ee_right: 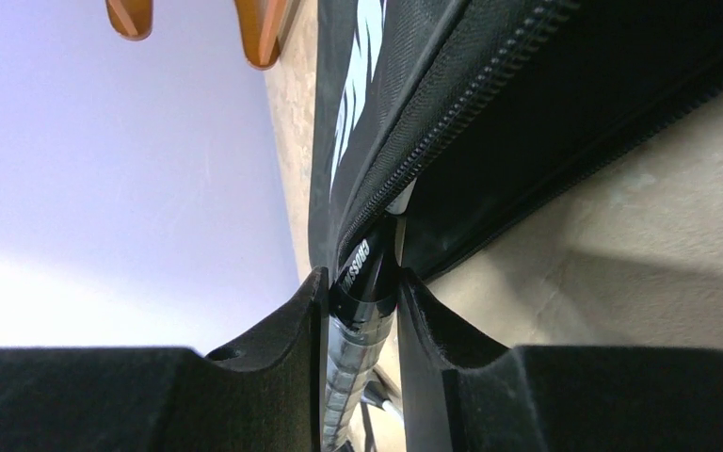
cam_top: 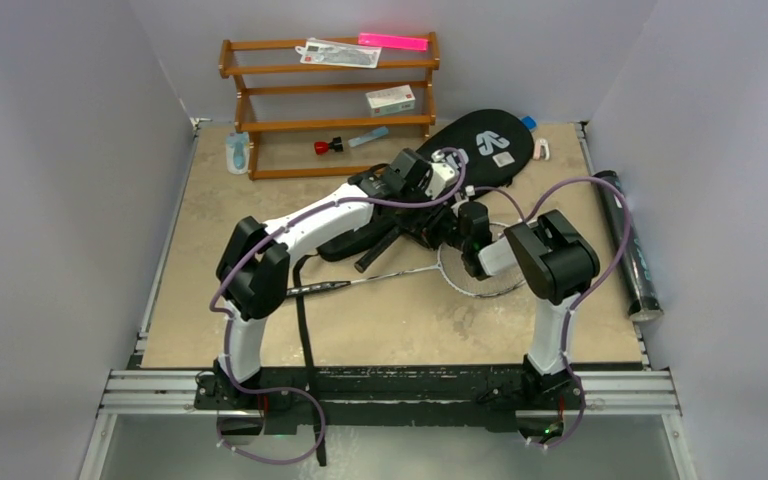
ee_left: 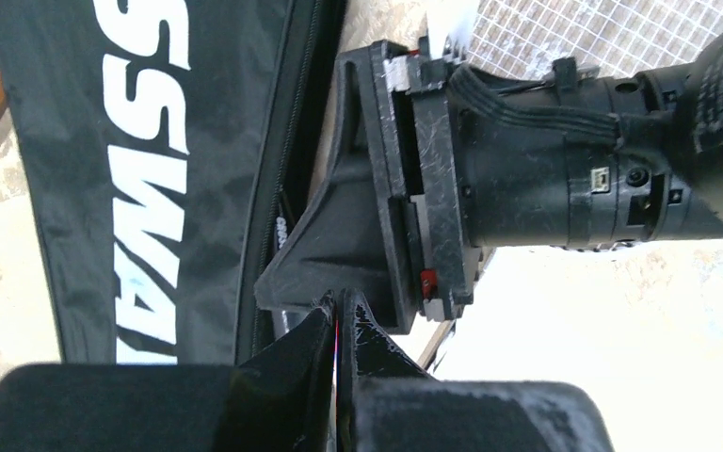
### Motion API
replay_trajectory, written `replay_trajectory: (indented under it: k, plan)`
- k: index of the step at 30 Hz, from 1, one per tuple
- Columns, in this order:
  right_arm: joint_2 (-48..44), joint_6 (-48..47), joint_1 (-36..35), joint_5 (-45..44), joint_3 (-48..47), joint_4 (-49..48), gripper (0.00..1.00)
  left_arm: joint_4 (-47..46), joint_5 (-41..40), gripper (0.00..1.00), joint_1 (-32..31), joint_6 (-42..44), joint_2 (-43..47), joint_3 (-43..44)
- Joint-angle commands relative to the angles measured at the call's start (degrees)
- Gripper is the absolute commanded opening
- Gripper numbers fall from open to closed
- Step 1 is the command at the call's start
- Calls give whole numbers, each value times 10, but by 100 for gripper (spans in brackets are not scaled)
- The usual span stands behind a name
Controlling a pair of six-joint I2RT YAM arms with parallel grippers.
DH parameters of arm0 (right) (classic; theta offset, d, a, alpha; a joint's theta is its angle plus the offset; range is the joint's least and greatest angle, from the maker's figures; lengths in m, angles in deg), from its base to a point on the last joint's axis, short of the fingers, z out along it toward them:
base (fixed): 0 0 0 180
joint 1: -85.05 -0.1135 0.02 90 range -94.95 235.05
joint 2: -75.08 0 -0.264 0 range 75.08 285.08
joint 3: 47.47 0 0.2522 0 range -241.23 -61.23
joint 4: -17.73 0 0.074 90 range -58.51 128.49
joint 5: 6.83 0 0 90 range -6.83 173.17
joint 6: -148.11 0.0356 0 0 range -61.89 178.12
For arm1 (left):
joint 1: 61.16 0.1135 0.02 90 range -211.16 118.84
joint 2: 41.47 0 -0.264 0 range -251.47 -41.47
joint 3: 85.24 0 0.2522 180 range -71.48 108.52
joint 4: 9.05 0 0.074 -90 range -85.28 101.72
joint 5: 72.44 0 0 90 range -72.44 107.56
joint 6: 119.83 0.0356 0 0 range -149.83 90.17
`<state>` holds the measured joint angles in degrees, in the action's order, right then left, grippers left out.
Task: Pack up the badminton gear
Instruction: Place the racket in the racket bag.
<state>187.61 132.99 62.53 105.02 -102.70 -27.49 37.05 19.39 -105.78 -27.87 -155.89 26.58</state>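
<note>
Left gripper (ee_left: 339, 315), lower centre: fingers pressed together; any hold could not be told. Right gripper (ee_right: 361, 284), lower centre: fingers partly closed, clamped on racket (ee_right: 353, 367) shaft at the zip mouth of the bag (ee_right: 546, 85). Second racket (cam_top: 390, 277) lay mid-table. Tube (cam_top: 628, 245) lay at right edge.

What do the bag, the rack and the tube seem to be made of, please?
Bag: woven synthetic fabric, matte black, by its weave and zip teeth.
Rack: wood, probably varnished, by its warm brown sheen.
Tube: probably plastic, dark and slightly shiny; too far to be sure.
</note>
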Motion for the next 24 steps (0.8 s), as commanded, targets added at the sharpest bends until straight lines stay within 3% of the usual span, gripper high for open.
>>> replay_trajectory:
  k: [1, 8, 13, 18, 24]
  plan:
    - [-10, -23, 13, 6, -18, -40, 0, 15, -44, 7, 7, 4, -7, 26]
    - [-39, -58, 13, -4, 47, -93, 0, -10, 24, 44, 79, -11, 13, 13]
    - [-78, -116, 13, -35, 75, -105, 0, 26, -33, 52, 80, 65, 10, 15]
    - [-91, -140, 10, -38, 86, -109, 0, -32, -56, 64, 78, 121, 57, -56]
    - [-95, -145, 10, -36, 99, -121, 0, -28, -92, 68, 48, 147, 33, -64]
